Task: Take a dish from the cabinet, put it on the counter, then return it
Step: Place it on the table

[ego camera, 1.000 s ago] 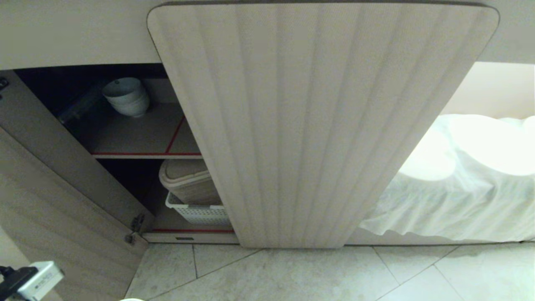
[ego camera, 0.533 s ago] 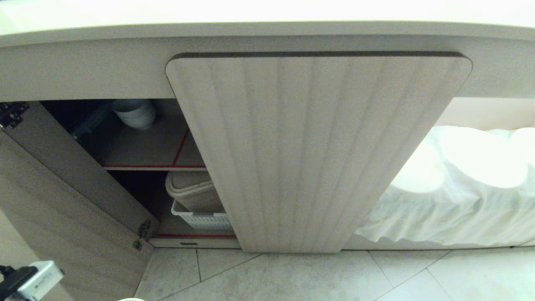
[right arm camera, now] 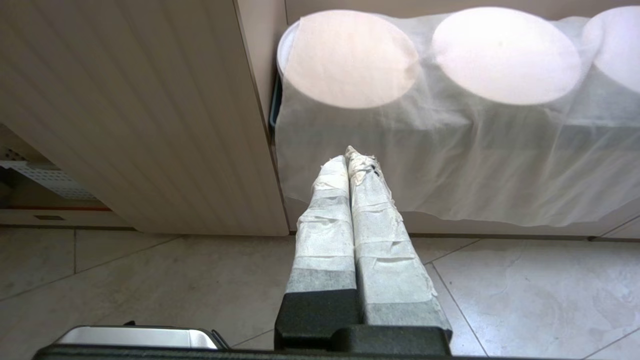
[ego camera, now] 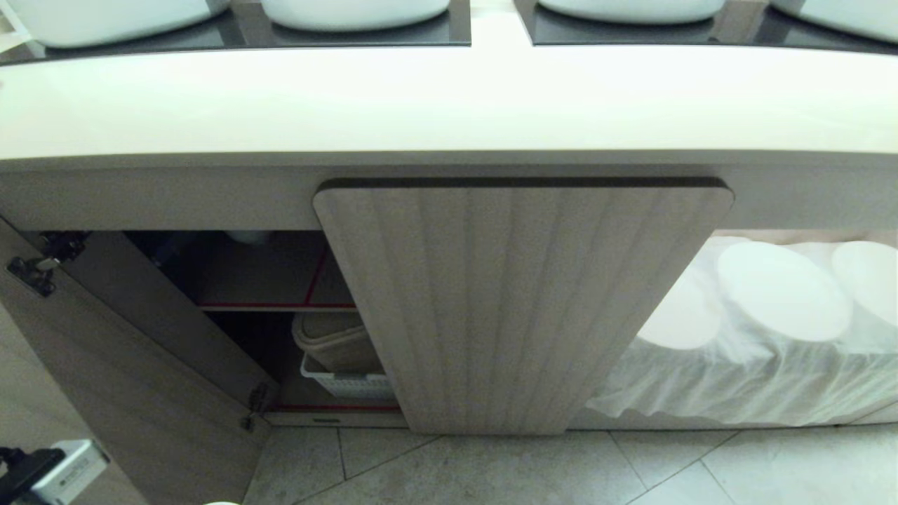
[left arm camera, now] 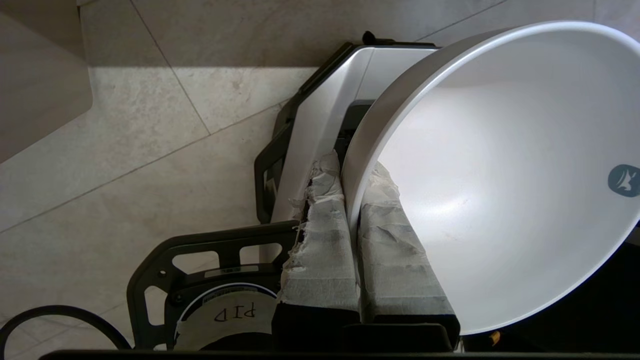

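In the left wrist view my left gripper (left arm camera: pixel 350 167) is shut on the rim of the dish (left arm camera: pixel 500 175), a plain white bowl. One taped finger (left arm camera: pixel 320 240) lies outside the wall and the other inside. The bowl hangs over the floor tiles and my own base (left arm camera: pixel 320 125). The cabinet (ego camera: pixel 523 308) stands ahead: its left door (ego camera: pixel 105 393) is swung open and its fluted right door is closed. Above it runs the beige counter (ego camera: pixel 449 98). My right gripper (right arm camera: pixel 350 157) is shut on nothing, low over the floor, facing a white cloth (right arm camera: pixel 450 150).
Inside the cabinet, a red-edged shelf (ego camera: pixel 277 306) sits above a white basket (ego camera: pixel 344 384) holding a beige container (ego camera: pixel 333 340). Black inset panels (ego camera: pixel 351 35) with white vessels (ego camera: pixel 354 10) lie at the back of the counter. Cloth-covered round shapes (ego camera: pixel 779 294) fill the opening on the right.
The whole head view has slid down as the camera rose: the counter top and its black panels came into sight, and the stacked bowls on the shelf almost vanished under the counter edge.
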Available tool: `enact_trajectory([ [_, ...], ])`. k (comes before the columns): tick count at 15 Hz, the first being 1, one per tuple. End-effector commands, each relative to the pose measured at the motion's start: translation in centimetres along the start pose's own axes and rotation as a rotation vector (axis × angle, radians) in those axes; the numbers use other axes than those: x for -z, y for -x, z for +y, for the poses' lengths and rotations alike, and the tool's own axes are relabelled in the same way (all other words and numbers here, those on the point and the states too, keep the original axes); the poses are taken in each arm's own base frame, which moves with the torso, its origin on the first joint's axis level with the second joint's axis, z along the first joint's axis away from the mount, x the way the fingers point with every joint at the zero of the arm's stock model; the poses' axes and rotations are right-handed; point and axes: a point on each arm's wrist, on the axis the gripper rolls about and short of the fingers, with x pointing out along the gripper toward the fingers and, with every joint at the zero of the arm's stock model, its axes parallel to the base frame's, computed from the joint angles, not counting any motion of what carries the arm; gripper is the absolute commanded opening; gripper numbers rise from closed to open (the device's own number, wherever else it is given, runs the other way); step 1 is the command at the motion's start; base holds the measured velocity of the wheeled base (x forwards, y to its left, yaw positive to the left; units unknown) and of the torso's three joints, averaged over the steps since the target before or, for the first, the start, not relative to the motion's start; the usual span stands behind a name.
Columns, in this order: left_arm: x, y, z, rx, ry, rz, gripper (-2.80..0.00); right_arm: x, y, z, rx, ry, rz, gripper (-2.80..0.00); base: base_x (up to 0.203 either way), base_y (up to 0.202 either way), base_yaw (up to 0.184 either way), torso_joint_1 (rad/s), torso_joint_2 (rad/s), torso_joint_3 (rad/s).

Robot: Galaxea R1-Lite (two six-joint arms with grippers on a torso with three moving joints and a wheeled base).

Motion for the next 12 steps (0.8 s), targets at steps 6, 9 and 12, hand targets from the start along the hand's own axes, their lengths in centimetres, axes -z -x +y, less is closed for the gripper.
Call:
enact_trajectory([
  [6,0.06,-0.15,0.02,0.004,0.004,0.016,-2.80,0.00,0.00,0.00,0.000,0.000,0.000,-2.80,0.000,0.000,0.000,0.215,-0.50,-0.281],
  [9,0.06,-0.15,0.02,0.005,0.004,0.016,-2.80,0.00,0.00,0.00,0.000,0.000,0.000,-2.80,0.000,0.000,0.000,0.238,-0.52,-0.283],
  [12,0.05,-0.09,0.01,0.004,0.003,0.011,-2.80,0.00,0.00,0.00,0.000,0.000,0.000,-2.80,0.000,0.000,0.000,0.248,-0.54,-0.294],
])
